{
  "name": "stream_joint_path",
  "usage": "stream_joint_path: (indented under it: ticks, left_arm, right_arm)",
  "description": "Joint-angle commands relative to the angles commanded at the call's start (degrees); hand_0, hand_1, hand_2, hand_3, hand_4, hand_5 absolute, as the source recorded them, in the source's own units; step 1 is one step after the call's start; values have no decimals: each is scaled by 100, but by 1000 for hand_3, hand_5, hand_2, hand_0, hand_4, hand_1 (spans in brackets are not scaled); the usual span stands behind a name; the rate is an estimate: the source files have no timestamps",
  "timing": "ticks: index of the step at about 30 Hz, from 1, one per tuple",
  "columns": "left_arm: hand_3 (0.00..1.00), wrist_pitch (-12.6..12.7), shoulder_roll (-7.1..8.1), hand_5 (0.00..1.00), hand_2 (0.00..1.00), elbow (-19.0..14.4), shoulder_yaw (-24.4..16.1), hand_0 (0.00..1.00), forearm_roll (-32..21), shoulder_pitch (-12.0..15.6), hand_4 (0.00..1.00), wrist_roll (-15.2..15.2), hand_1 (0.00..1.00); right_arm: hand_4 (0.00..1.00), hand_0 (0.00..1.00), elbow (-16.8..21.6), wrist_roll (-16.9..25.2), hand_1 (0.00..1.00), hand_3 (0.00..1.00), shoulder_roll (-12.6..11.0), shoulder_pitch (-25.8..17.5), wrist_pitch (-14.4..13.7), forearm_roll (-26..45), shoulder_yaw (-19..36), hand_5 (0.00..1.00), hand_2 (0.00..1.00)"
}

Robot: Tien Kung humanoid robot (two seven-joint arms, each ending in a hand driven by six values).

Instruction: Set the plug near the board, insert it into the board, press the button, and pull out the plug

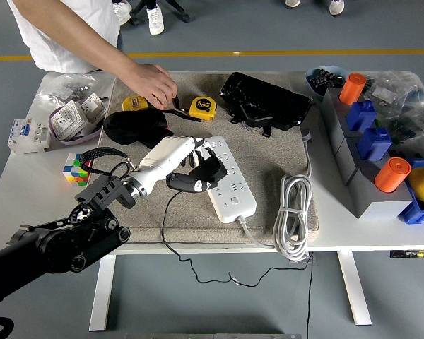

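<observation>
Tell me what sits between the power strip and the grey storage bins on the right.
In the head view, the coiled white cord lies between the power strip and the grey storage bins, on the mat's right edge.

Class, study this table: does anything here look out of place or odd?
A person's hand reaches in over the mat's far edge by the yellow tape measures, while the robot's left hand holds the black plug at the power strip.

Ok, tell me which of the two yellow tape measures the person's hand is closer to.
The left yellow tape measure, partly hidden under the person's hand; the right tape measure lies clear beside it.
</observation>
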Motion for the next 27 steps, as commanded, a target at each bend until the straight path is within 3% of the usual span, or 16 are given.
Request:
stream_joint_path:
  ticks: [11,27]
  left_arm:
    - [548,39,-128,2,446,383,83,244,86,-126,804,61,369]
    - [549,65,-89,2,449,582,167,244,141,-158,806,-19,373]
  right_arm:
    - [995,653,29,-2,676,565,-10,7,1,-52,48,558,647]
    - [996,653,53,5,676,566,-8,4,-3,-88,88,556,647]
